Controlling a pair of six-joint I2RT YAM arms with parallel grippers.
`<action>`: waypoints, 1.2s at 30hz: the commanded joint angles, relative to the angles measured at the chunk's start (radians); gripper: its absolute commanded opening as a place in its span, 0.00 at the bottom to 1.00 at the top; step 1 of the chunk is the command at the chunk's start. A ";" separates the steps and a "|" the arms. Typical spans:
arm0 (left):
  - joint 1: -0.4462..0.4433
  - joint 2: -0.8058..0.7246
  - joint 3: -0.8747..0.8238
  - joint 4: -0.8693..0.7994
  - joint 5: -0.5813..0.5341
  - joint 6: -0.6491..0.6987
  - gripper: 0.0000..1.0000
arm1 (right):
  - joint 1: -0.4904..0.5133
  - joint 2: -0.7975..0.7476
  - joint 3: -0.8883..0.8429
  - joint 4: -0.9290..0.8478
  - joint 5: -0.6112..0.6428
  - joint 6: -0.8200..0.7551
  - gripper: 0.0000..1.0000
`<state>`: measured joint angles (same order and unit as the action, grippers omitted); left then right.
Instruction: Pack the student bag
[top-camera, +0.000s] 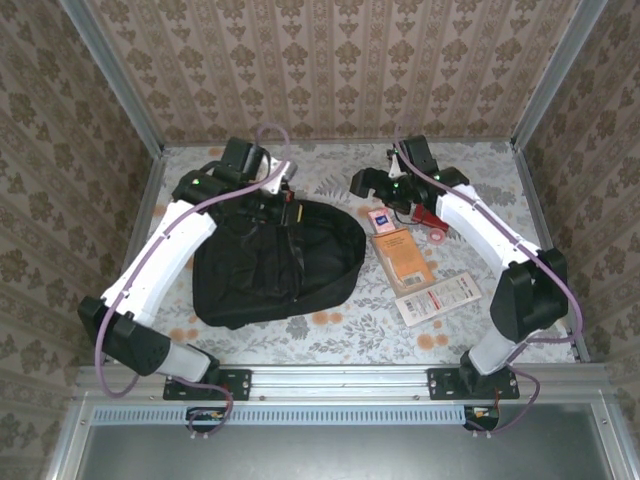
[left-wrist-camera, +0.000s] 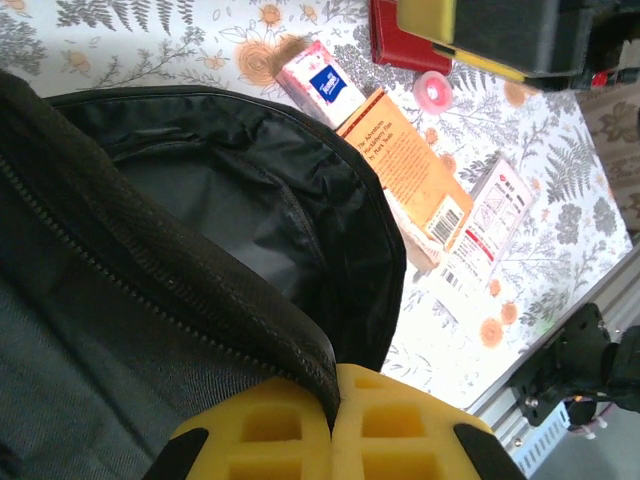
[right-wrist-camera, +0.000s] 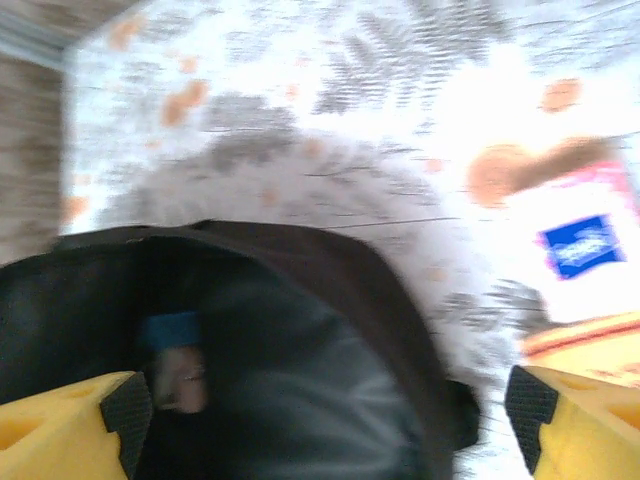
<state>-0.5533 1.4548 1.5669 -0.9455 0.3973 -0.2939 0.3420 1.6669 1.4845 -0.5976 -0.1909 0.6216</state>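
Observation:
The student bag is a large black backpack lying left of centre on the table, its mouth held open. My left gripper is at the bag's far edge, shut on the zipper rim. In the left wrist view the yellow pads pinch that rim, and the dark lining shows. My right gripper hovers open just beyond the bag's right end. Its blurred wrist view looks into the bag's mouth, with the fingers wide apart and nothing between them. A blue and pale item lies inside.
Right of the bag lie a small pink box, an orange book and a white-and-red packet. A red item and a pink tape roll sit beneath the right arm. Metal-framed walls enclose the table.

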 joint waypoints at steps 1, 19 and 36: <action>-0.011 0.004 -0.032 0.097 -0.031 -0.010 0.00 | -0.038 0.056 0.086 -0.215 0.318 -0.117 1.00; 0.013 -0.111 -0.238 0.359 0.034 -0.074 0.00 | -0.237 0.260 0.049 -0.278 0.326 -0.153 0.97; 0.029 -0.128 -0.265 0.404 0.086 -0.107 0.00 | -0.285 0.348 -0.059 -0.197 0.280 -0.146 0.98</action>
<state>-0.5381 1.3525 1.3067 -0.5892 0.4530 -0.3843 0.0605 1.9892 1.4384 -0.8074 0.1150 0.4808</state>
